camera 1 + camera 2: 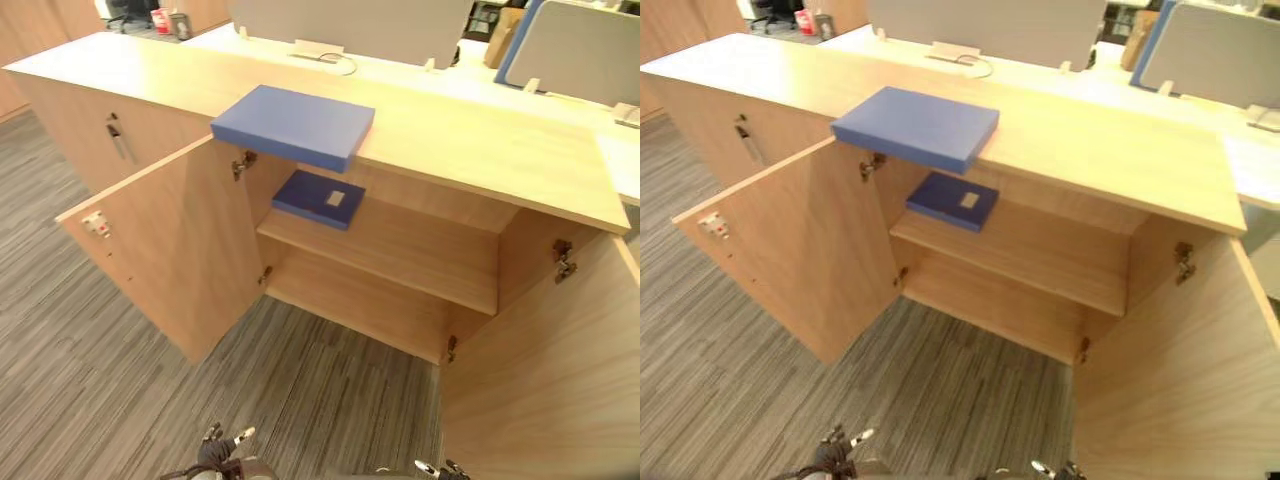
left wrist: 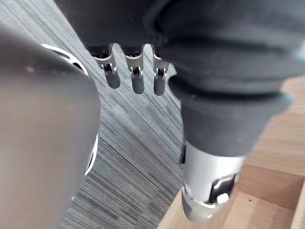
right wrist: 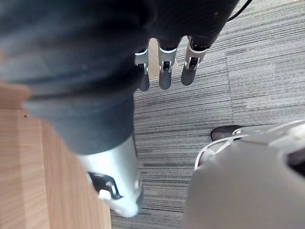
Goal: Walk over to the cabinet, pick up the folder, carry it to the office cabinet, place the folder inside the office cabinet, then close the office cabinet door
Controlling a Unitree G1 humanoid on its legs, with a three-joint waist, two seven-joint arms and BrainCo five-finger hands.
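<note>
- Left eye view: the blue folder (image 1: 292, 125) lies flat on the cabinet top (image 1: 480, 140), one end overhanging the open left door (image 1: 170, 250). It is well ahead of and above both hands.
- A smaller folder (image 1: 320, 198) lies on the shelf (image 1: 420, 250) inside, directly below it.
- The left hand (image 1: 215, 452) and right hand (image 1: 447, 470) hang low over the carpet (image 1: 100, 400), mostly cut off at the view's lower edge.
- In the wrist views, each hand's fingers (image 2: 137, 78) (image 3: 164, 71) point straight and loose, holding nothing.

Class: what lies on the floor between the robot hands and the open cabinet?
Bare carpet, in both eye views, from left robot hand and right robot hand to the cabinet.
</note>
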